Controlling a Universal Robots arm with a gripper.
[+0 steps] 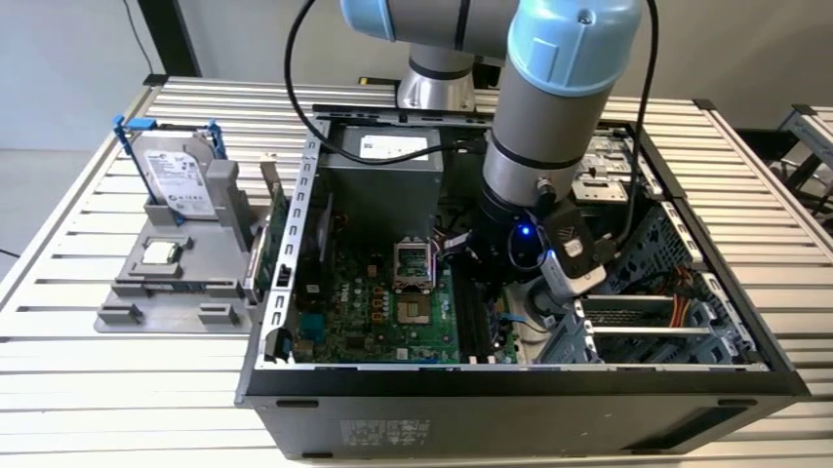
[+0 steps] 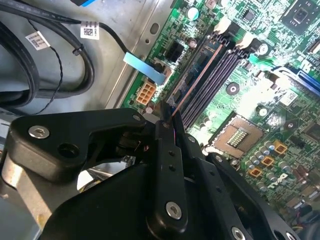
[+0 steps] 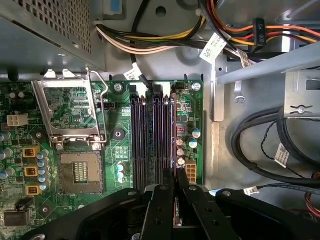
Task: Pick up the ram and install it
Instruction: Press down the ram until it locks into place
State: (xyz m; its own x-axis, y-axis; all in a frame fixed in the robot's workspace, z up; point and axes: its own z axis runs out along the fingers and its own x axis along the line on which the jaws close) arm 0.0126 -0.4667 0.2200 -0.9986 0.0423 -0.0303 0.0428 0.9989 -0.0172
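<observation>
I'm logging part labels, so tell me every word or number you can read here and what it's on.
Nothing reads clearly.
hard drive label: print too small to read.
power supply sticker: too small.
case front sticker: blurred.
cable tag: a printed code, text too small.
the ram, held edge-on in the gripper: no print visible.

No print legible. White tags on the black cables (image 2: 60,55) beside the motherboard (image 2: 280,65) carry code patterns only; the sticker on the hard drive (image 1: 179,175) is unreadable.
</observation>
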